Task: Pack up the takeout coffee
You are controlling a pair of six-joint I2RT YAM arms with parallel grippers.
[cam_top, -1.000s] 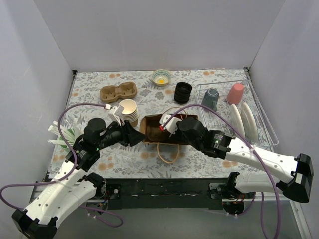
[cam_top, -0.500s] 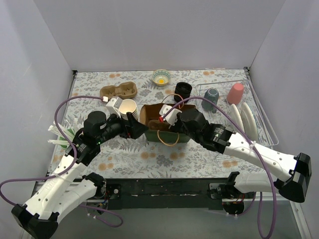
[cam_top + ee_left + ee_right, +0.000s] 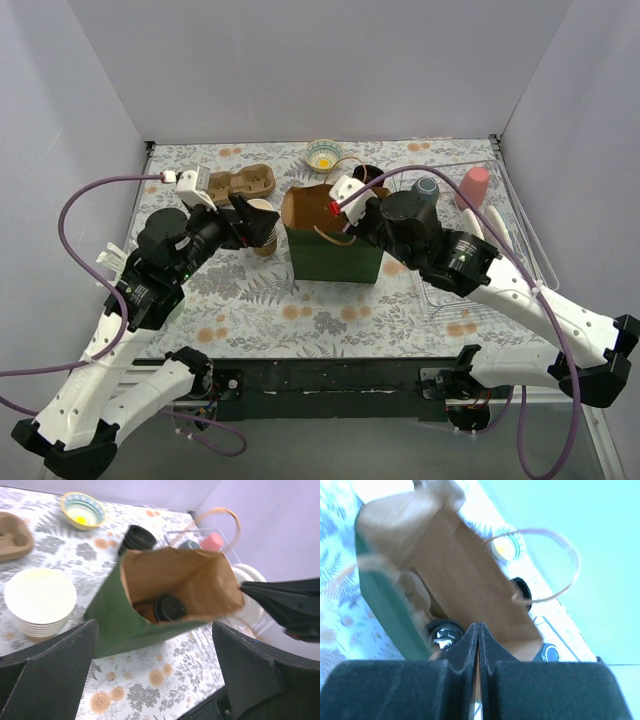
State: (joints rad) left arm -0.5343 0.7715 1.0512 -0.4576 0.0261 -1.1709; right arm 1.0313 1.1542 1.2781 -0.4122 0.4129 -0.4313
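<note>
A green paper bag [image 3: 335, 250] with a brown inside stands upright mid-table, mouth open. The takeout coffee sits at its bottom: the black lid [image 3: 170, 607] shows on the brown cup [image 3: 144, 611], and the lid [image 3: 443, 632] glints in the right wrist view. My right gripper [image 3: 355, 213] is shut on the bag's right upper rim, jaws pressed together [image 3: 478, 626]. My left gripper [image 3: 250, 218] hangs open to the left of the bag, above the stack of lidless cups [image 3: 264, 226], with nothing between its fingers [image 3: 154, 630].
A cardboard cup carrier [image 3: 240, 182] and a small bowl [image 3: 324, 154] lie at the back. A stack of black lids [image 3: 368, 174] stands behind the bag. The wire dish rack [image 3: 523, 262] on the right holds a teal cup [image 3: 427, 187], a pink cup [image 3: 472, 187] and plates [image 3: 498, 245].
The bag went from squashed down low to standing at full height, raised by my right gripper at its rim. My left gripper opened wide and drew back to the left.
</note>
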